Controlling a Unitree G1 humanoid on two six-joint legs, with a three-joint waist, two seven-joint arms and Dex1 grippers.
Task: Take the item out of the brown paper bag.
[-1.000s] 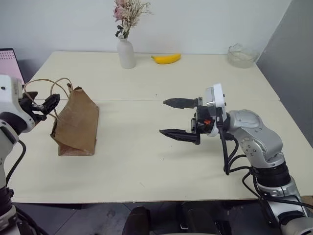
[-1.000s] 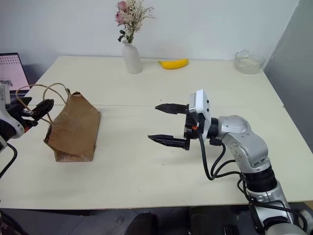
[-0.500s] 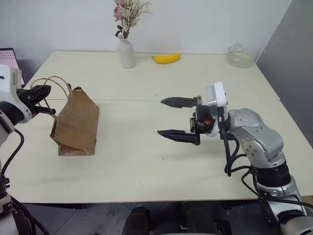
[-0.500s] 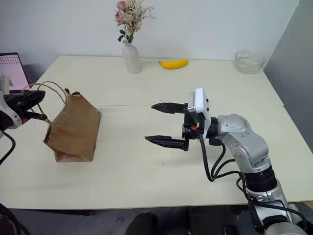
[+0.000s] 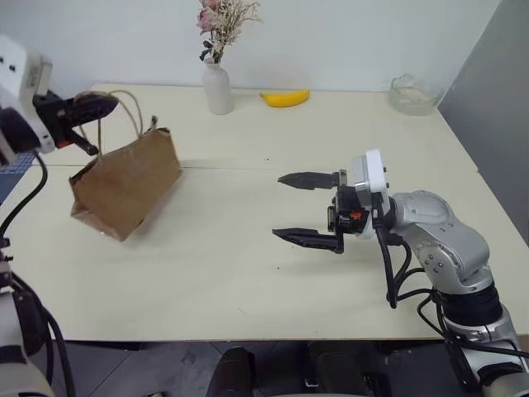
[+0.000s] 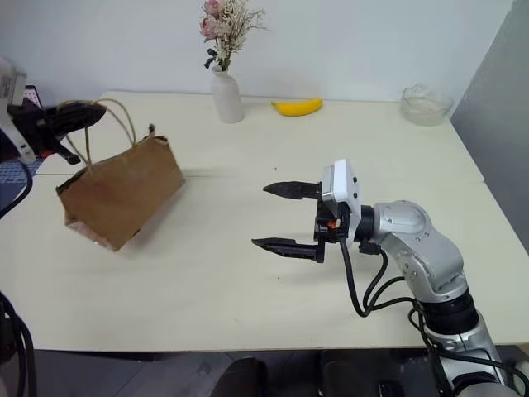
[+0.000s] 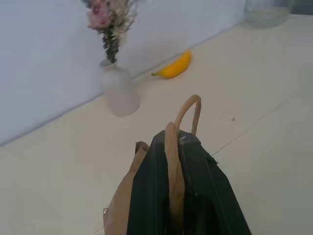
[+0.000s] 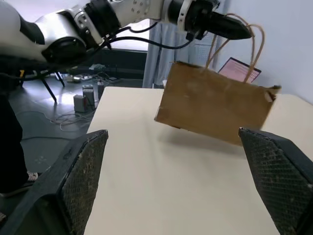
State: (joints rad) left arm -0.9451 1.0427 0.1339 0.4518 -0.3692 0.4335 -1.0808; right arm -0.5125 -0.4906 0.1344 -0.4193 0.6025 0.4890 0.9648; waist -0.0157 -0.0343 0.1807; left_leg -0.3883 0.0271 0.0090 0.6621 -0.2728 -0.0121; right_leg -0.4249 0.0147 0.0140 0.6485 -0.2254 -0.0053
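Bag-side matters most: my left gripper (image 5: 106, 102), upper left, pinches the handles of the creased brown paper bag (image 5: 126, 184), tilted off the cream table (image 5: 248, 273), while my right gripper (image 5: 299, 208) waits mid-frame, jaws apart; the item is hidden.

A pale cream table (image 5: 248, 273) is set against a plain white wall (image 5: 347, 41). A grey panel (image 5: 496, 91) is seen at the right edge. Near the wall are placed a white vase (image 5: 219, 89) of dried flowers, a banana (image 5: 285, 98) and a glass bowl (image 5: 413, 93). Dark flooring is glimpsed below the table's front edge.
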